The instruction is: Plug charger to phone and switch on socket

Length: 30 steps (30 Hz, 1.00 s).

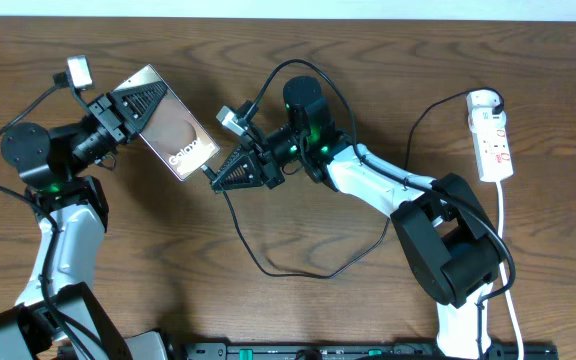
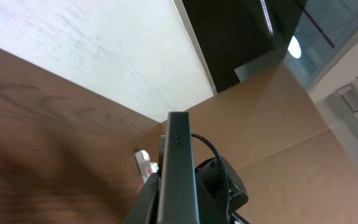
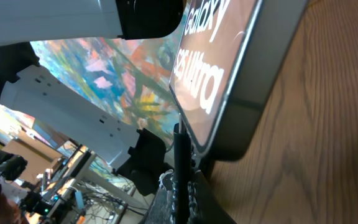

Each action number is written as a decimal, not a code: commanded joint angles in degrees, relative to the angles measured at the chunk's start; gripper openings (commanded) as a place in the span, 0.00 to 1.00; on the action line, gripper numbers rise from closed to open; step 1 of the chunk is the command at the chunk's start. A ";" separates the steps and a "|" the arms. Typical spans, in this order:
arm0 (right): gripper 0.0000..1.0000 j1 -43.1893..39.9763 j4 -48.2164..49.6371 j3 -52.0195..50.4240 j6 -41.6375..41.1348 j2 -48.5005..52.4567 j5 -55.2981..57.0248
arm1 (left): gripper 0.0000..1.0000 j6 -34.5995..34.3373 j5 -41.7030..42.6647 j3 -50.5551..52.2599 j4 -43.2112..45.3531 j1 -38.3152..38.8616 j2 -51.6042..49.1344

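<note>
The phone (image 1: 173, 132) is seen gripped at its upper end by the closed left claw (image 1: 136, 106), at the left of the wooden counter (image 1: 268, 320), and is held on a slant with its glossy screen and white lettering turned upward. The lower end of the phone is met by the right claw (image 1: 218, 172), which is closed on the plug tip of the charger (image 3: 180, 155). In the right wrist view the thin black tip is shown pinched upright between the fingers and pressed against the phone's bottom edge, just under the "Galaxy" lettering; whether it is fully seated in the port cannot be told. In the left wrist view the phone is seen edge-on as a narrow dark slab, with the right claw just beyond it. From the right claw the charger's cable is trailed in a loose loop across the middle of the counter and is led up to the far right, where its black plug is set in the far end of the socket (image 1: 490, 135). The socket is laid lengthwise near the right edge, well apart from both claws, with its white cord running back toward the near edge. Small red marks are visible on its face, but the position of its switches cannot be made out.
</note>
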<state>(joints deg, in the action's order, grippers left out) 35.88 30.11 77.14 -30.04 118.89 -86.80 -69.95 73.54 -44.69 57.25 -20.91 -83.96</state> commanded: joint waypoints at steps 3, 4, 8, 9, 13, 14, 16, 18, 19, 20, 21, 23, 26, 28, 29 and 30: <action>0.01 0.02 0.35 0.37 -1.25 -0.59 0.79 | 0.08 -1.31 1.90 -0.74 0.79 0.20 0.15; 0.01 0.07 0.33 0.37 -1.46 -0.59 0.87 | 0.07 -1.31 1.95 -0.74 0.79 0.24 0.15; 0.01 0.17 0.35 0.37 -2.32 -0.59 1.18 | 0.08 -1.29 1.95 -0.74 0.79 0.24 0.15; 0.01 0.17 0.35 0.37 -2.32 -0.59 1.18 | 0.07 -1.27 1.99 -0.74 0.79 0.24 0.15; 0.01 0.22 0.37 0.37 -2.32 -0.59 1.18 | 0.07 -1.18 2.36 -0.74 0.98 0.24 0.15; 0.01 0.22 0.37 0.37 -2.32 -0.59 1.18 | 0.07 -1.16 2.51 -0.74 1.11 0.24 0.15; 0.01 0.22 0.37 0.37 -2.73 -0.59 1.18 | 0.07 -1.07 2.80 -0.74 2.12 0.24 0.15; 0.01 0.24 0.37 0.37 -2.73 -0.59 1.16 | 0.07 -1.07 2.97 -0.74 2.29 0.24 0.15; 0.01 0.28 0.37 0.37 -2.73 -0.59 1.16 | 0.08 -1.07 2.99 -0.74 2.25 0.24 0.15; 0.01 0.35 0.37 0.37 -2.73 -0.59 1.18 | 0.07 -1.05 3.17 -0.74 2.25 0.24 0.15; 0.01 0.39 0.37 0.37 -2.75 -0.59 1.18 | 0.07 -1.07 3.39 -0.74 2.27 0.24 0.15; 0.01 0.57 0.37 0.37 -2.73 -0.59 1.20 | 0.08 -1.07 3.74 -0.74 2.27 0.26 0.15; 0.01 0.72 0.37 0.37 -2.73 -0.59 1.20 | 0.07 -1.07 4.00 -0.74 2.25 0.26 0.15; 0.01 0.72 0.37 0.37 -2.97 -0.59 1.22 | 0.07 -1.07 4.02 -0.74 2.25 0.26 0.15; 0.01 0.72 0.37 0.37 -3.30 -0.59 1.38 | 0.08 -1.07 4.02 -0.74 2.27 0.28 0.15; 0.01 0.72 0.37 0.37 -3.39 -0.59 1.40 | 0.07 -1.07 4.00 -0.74 2.27 0.44 0.15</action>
<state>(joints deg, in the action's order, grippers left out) 36.01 30.13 77.14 -32.47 118.89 -87.07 -70.52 74.67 -44.69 58.94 -20.91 -83.96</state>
